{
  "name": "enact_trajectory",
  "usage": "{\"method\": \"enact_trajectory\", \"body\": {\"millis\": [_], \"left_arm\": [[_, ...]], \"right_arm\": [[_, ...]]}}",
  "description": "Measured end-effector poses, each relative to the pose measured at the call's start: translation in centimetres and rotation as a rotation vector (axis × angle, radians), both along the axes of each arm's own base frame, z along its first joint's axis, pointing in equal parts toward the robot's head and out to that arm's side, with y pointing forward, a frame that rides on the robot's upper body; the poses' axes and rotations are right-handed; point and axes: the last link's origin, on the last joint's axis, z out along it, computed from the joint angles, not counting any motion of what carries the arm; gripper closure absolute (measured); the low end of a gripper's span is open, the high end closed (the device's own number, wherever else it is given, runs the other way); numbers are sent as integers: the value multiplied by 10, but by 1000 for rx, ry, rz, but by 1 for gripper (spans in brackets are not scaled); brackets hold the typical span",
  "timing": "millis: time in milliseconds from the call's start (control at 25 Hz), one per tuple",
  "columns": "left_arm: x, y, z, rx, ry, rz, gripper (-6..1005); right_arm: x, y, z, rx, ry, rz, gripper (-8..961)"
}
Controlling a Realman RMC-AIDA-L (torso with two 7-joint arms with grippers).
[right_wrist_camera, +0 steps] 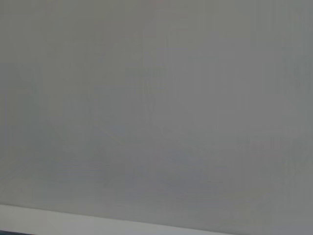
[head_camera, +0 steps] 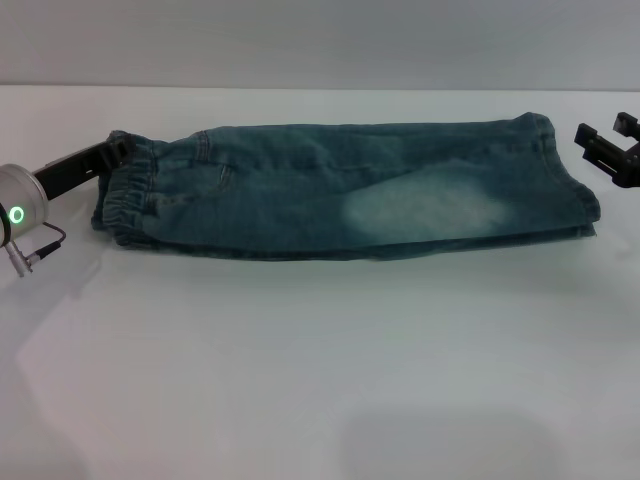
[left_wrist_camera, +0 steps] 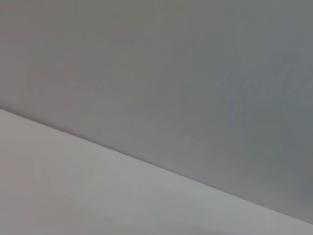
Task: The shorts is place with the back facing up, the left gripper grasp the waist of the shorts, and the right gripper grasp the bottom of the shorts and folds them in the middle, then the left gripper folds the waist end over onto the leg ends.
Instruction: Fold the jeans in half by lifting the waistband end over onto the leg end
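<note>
The shorts (head_camera: 330, 185) lie folded lengthwise on the white table (head_camera: 320, 350), a long blue-green denim strip with a pale bleached patch (head_camera: 425, 210). The gathered elastic waist (head_camera: 125, 190) is at the left end and the leg ends (head_camera: 565, 185) at the right. My left gripper (head_camera: 118, 148), with its green light, reaches in from the left and hangs nearly closed above the far corner of the waist. At the right edge my right gripper (head_camera: 606, 138) stands open, just clear of the bottom of the shorts. The right wrist view shows only a sliver of the shorts, and neither wrist view shows a gripper.
Bare white table stretches in front of the shorts toward me. A grey wall (head_camera: 320, 40) rises behind the table's back edge. The wrist views show only table surface (left_wrist_camera: 73, 186), wall and, in the right one, a sliver of denim.
</note>
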Motion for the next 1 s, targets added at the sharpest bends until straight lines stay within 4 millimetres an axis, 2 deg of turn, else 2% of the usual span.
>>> {"method": "enact_trajectory", "body": {"millis": [440,600,720,880,1000], "left_arm": [[-1,6,7,38,14,17,829],[0,7,12,69,1,7,593],[3,4,18,99,-47,-35,331],[10,-3,26,112,-102,-115,321],[20,-20,34,77,-164,-245,313]], "right_arm": [[-2,1,-2,-9,1,9,356],[-1,0,-2,-7,2,4,356],[1,-2,0,3,11,-4,355],[3,-4,1,11,18,-10,355],[4,-5,1,13,19,-14,355]]}}
